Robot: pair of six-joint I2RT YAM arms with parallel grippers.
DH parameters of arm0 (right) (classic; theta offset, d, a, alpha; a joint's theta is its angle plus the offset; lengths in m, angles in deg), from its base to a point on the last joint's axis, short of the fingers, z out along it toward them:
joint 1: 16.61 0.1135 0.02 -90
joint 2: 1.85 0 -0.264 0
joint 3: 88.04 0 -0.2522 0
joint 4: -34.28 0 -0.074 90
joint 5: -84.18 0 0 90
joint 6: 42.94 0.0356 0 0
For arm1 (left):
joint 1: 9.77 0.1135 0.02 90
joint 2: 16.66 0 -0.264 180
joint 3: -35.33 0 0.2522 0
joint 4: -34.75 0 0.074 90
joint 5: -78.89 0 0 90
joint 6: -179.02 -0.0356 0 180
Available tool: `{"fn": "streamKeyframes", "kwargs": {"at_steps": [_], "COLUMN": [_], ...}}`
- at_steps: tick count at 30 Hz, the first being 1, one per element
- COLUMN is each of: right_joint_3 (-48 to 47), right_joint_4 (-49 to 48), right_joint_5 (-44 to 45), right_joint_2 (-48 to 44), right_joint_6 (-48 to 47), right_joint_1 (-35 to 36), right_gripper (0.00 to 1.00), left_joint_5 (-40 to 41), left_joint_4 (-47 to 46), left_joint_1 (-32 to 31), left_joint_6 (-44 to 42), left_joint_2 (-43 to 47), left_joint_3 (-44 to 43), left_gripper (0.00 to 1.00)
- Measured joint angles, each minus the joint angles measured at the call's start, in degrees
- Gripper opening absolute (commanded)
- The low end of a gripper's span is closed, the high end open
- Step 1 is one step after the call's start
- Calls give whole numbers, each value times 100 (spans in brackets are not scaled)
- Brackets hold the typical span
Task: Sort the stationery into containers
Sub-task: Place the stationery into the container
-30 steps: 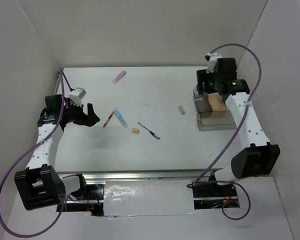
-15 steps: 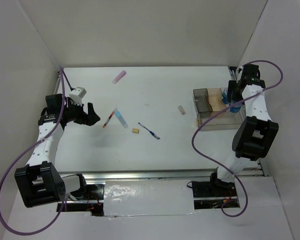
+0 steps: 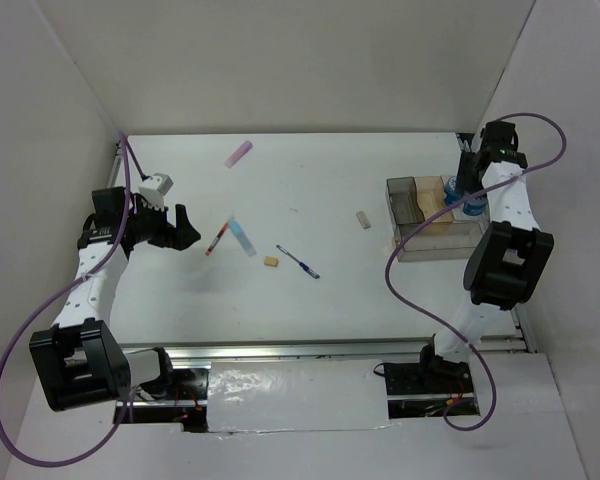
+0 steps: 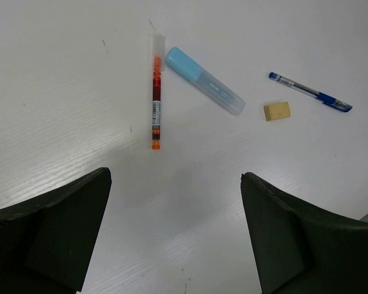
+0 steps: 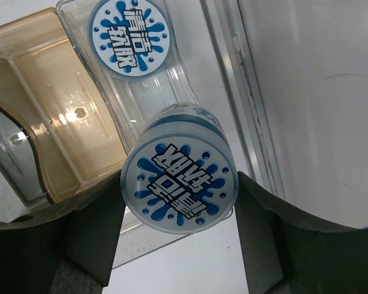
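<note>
The tray (image 5: pixel 135 104) is glossy clear plastic, the tub (image 5: pixel 179 179) bears a shiny printed label, the table (image 4: pixel 80 92) is matt.

The top camera looks down from behind the bases over the whole white table (image 3: pixel 310 180). The left wrist view faces the tabletop near the slim red pen (image 4: pixel 156 98) (mid-table from above). The right wrist view crowds the round blue-white tub (image 5: pixel 179 182) and clear plastic divided tray (image 5: pixel 55 141), far right overhead.
</note>
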Motion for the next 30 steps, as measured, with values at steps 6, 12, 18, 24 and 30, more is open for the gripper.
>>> {"fn": "streamKeyframes", "kwargs": {"at_steps": [6,12,18,24,30], "right_joint_3": [-74,-76,-98,-205,-205], "right_joint_4": [-2,-46,-125,-127,-114], "right_joint_5": [-22,-72,-166,-278,-295], "right_joint_2": [313,402,474,769,872], "right_joint_6": [127,210,238,254,273], "right_joint_1": [0,0,0,0,0], "right_gripper": [8,8,8,10,51], "left_joint_5": [0,0,0,0,0], "left_joint_4": [-24,-39,-39,-39,-39], "left_joint_1": [0,0,0,0,0], "left_joint_6": [0,-2,-2,-2,-4], "left_joint_2": [-7,-7,-37,-103,-146], "left_joint_3": [0,0,0,0,0], "left_gripper": [99,99,99,99,99]}}
